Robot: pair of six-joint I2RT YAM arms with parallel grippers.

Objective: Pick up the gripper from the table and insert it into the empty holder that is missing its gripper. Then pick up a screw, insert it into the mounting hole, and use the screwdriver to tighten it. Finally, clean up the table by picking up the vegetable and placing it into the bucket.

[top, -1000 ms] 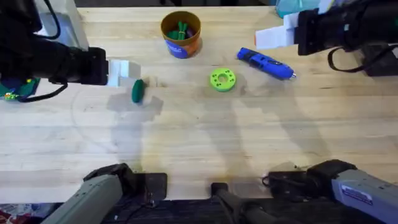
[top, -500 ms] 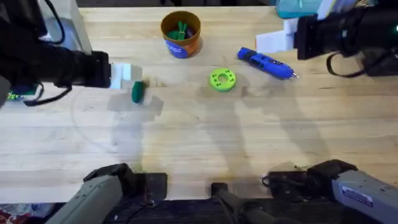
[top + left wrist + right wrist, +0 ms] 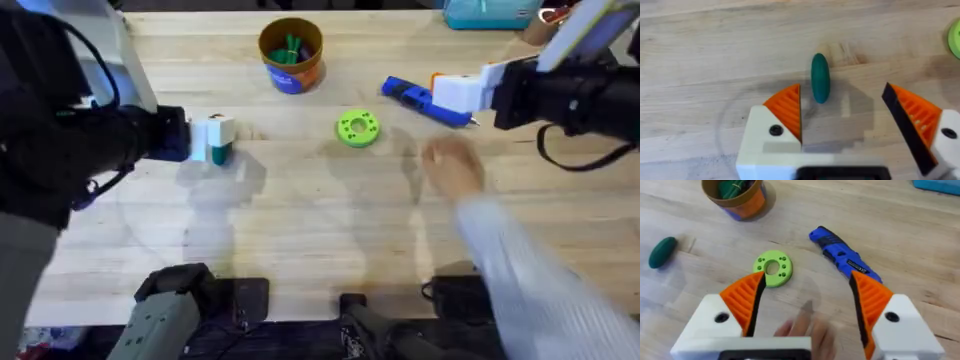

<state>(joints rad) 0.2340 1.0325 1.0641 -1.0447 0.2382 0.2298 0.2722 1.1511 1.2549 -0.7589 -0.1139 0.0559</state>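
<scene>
Overhead view: left gripper (image 3: 215,140) sits at the left of the table (image 3: 300,220), directly over the vegetable (image 3: 220,153), whose dark-green end peeks out beneath the white fingers; bucket (image 3: 291,55) stands upright at the far middle with green pieces inside; green disc (image 3: 357,127) with holes lies nearer the centre; screwdriver (image 3: 428,102) lies flat to the disc's right, tip pointing right; right gripper (image 3: 462,92) hangs above the screwdriver's right end; a person's hand (image 3: 452,167) and pale sleeve (image 3: 530,280) reach in from the lower right, blurred, touching none of the task's things.

Left wrist view: left gripper (image 3: 842,112) is spread wide, its orange ribbed fingers (image 3: 787,107) well apart; vegetable (image 3: 820,77) lies lengthwise on the wood, just beyond the fingertips and closer to one finger, not touched by either.

Right wrist view: right gripper (image 3: 807,297) is spread wide and holds nothing; green disc (image 3: 773,269) lies just past one fingertip; screwdriver (image 3: 842,257) lies slantwise just beyond the other; bucket (image 3: 735,195) stands farther off, with the vegetable (image 3: 662,252) well to its side; blurred fingers of the hand (image 3: 802,330) show between the gripper's fingers, low.
</scene>
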